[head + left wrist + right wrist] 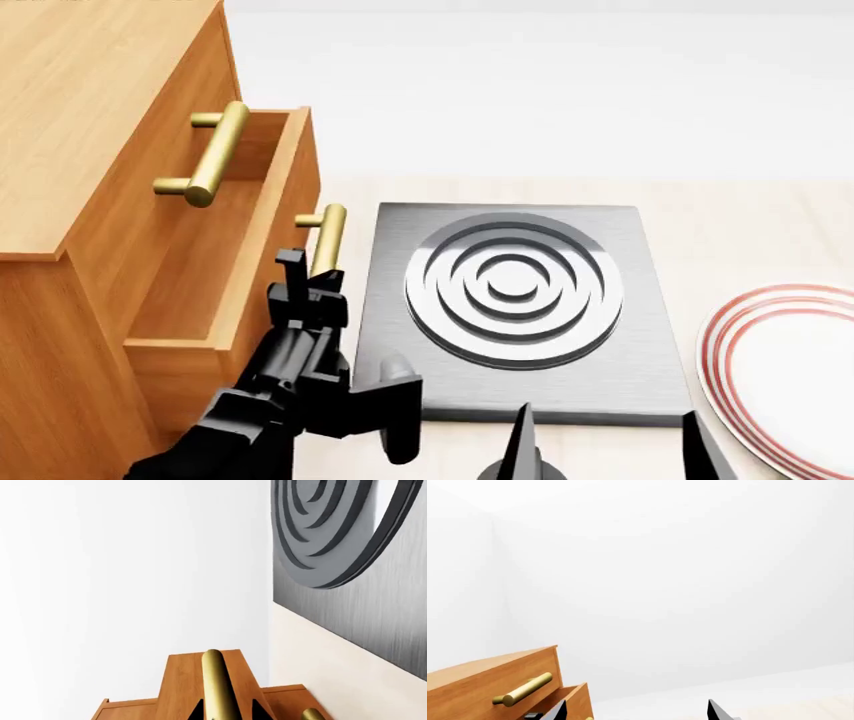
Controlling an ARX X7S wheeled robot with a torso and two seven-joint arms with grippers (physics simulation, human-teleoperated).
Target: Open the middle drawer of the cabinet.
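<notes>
Left gripper (318,285): arm reaching forward, clamped on brass handle (327,240) of middle drawer (254,270), pulled out from cabinet (80,120). Right gripper (607,445): low, fingers spread.

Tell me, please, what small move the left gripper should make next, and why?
Probably a further short pull straight out from the orange-brown wooden cabinet. The left gripper sits at the brass bar handle of the middle drawer, which is partly out, its box showing below the top drawer's handle.
</notes>
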